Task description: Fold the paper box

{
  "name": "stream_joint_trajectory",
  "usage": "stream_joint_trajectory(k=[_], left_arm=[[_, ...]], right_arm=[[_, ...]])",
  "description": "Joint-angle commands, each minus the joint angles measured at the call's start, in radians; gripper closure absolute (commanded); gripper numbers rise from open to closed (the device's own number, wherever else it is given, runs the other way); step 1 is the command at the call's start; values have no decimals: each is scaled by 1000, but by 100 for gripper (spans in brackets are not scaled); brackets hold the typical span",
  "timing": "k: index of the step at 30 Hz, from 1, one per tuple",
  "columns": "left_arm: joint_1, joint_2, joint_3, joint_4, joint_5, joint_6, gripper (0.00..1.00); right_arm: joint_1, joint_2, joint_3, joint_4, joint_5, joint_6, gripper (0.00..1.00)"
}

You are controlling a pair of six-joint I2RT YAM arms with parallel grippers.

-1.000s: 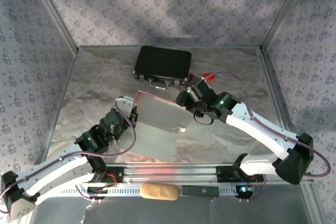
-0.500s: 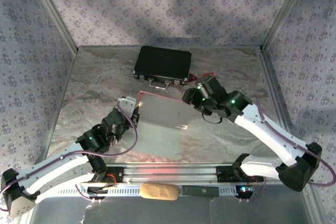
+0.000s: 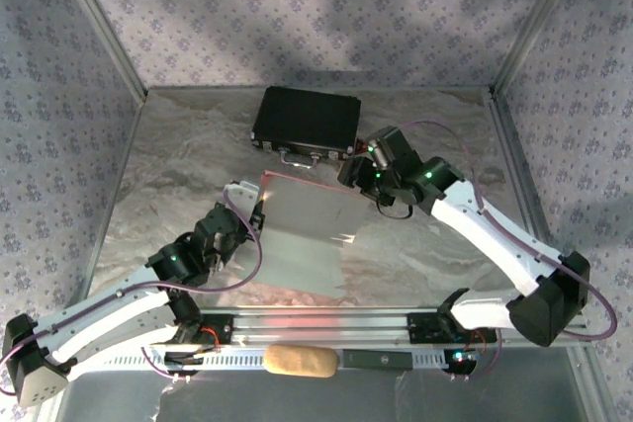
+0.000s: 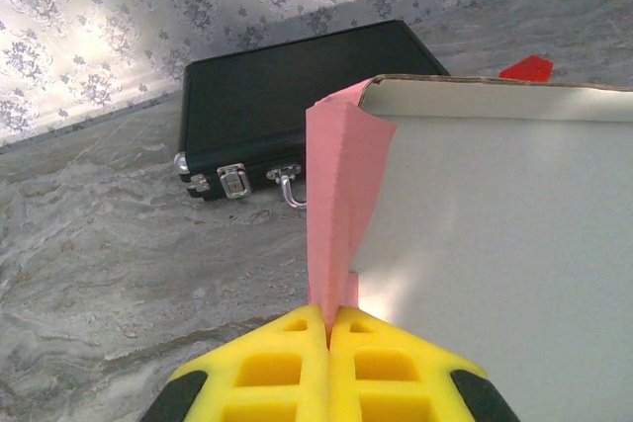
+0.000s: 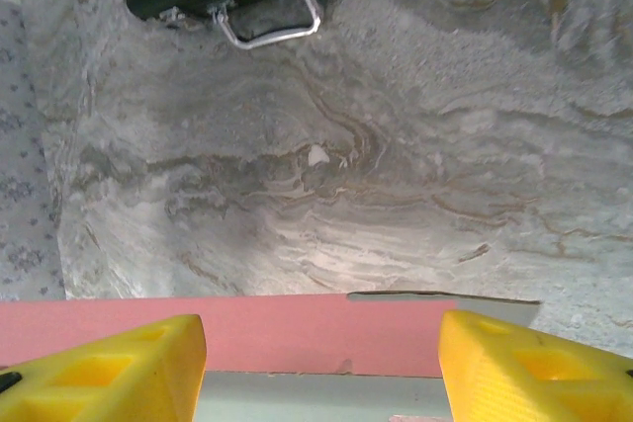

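**Left gripper pinches the pink paper box; right gripper hangs open over its far edge**

The paper box [image 3: 297,232] lies partly folded on the table, a wide pale sheet with thin pink edges, between the two grippers. The left gripper [image 3: 235,222] is closed on it. In the left wrist view its yellow fingers [image 4: 297,368] press together with a narrow pink flap of the paper box [image 4: 336,180] clamped between them. The flap stands upright and rises straight ahead of the left gripper [image 4: 328,318]. To the right of the flap the pale inner face spreads out, with a raised wall along its far side.

The right gripper [image 3: 352,173] is at the box's far right corner with its jaws spread wide. In the right wrist view the box's pink edge [image 5: 297,333] runs crosswise between the two yellow fingers [image 5: 119,378] of the right gripper [image 5: 321,343]. I cannot tell whether they touch it.

Beyond both grippers a black case [image 3: 307,118] with metal latches lies flat on the marbled table [image 3: 178,165]. From the left wrist, the black case [image 4: 297,96] sits behind the flap. A small red block [image 4: 526,67] shows just past the box's far wall.
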Motion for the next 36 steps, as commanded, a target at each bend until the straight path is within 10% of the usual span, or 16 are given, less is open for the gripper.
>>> stream_joint_trajectory(k=[1,36], left_arm=[[-7,-7,40,39,-7,15,100],[-18,-2,31,59,-6,7,100]], right_arm=[[21,-1,-8,22,-10,-10,35],[39,19,-121,224,-141,93,39]])
